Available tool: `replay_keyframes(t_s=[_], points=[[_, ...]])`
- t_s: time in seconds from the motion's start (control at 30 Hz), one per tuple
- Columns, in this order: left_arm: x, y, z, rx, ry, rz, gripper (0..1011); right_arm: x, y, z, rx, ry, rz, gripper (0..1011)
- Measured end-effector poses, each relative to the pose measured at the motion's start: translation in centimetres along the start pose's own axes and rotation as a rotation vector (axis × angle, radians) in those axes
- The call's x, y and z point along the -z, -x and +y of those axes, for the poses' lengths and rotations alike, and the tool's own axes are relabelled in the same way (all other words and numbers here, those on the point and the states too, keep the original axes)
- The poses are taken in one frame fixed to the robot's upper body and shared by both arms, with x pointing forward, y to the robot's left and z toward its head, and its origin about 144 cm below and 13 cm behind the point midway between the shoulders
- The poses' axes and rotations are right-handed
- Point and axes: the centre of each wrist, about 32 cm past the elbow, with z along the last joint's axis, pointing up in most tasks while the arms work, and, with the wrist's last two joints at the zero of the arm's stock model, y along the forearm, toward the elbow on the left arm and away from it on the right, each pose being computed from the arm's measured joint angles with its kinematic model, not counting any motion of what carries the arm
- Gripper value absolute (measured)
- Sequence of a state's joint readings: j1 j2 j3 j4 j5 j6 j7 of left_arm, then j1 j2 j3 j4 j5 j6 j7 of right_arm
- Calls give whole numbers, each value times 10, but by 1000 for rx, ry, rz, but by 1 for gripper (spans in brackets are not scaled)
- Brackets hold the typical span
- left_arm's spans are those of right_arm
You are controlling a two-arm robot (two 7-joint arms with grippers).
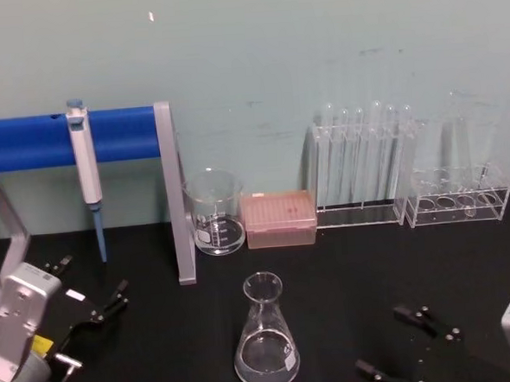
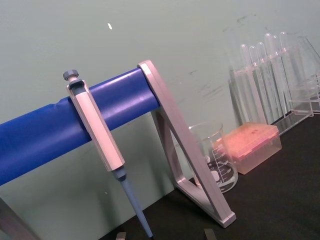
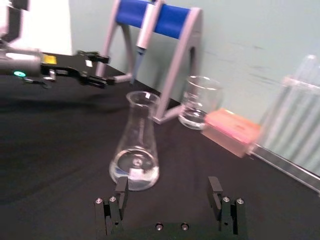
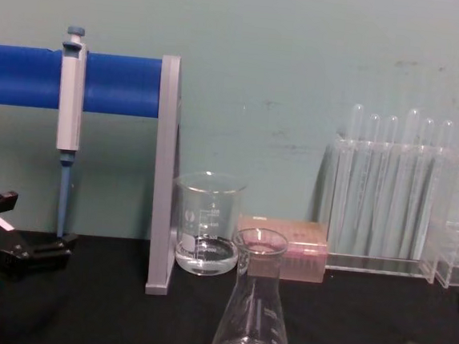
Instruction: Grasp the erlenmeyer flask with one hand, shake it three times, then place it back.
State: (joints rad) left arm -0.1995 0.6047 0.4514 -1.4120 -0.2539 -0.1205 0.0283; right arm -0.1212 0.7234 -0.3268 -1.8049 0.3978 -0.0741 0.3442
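Right now my right claw [image 3: 168, 183] is spread wide open near the front right corner of the tabletop [image 1: 347, 272], jaws facing the erlenmeyer flask [image 3: 136, 145]. The flask stands upright by the middle of the front edge, untouched. Thin, slick glass and light, I judge, so I'd clamp gently on the narrow neck under the flared rim. My left claw [image 1: 96, 274] sits open at the front left corner

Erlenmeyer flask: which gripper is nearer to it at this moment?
Right. The right gripper, open, sits just right of the erlenmeyer flask, pointed at it. The left gripper, also open, lies farther off to its left, near the pipette.
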Motion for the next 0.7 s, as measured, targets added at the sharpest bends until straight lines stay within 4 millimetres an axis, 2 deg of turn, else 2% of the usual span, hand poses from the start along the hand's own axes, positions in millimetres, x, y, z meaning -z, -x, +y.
replay_keyframes(t_s=[0.27, 0.7], points=[[0, 0, 0, 0, 0, 0, 1001, 2, 2, 20, -85, -37, 14, 1000], [0, 0, 0, 0, 0, 0, 1002, 6, -9, 50, -135, -70, 35, 1000]])
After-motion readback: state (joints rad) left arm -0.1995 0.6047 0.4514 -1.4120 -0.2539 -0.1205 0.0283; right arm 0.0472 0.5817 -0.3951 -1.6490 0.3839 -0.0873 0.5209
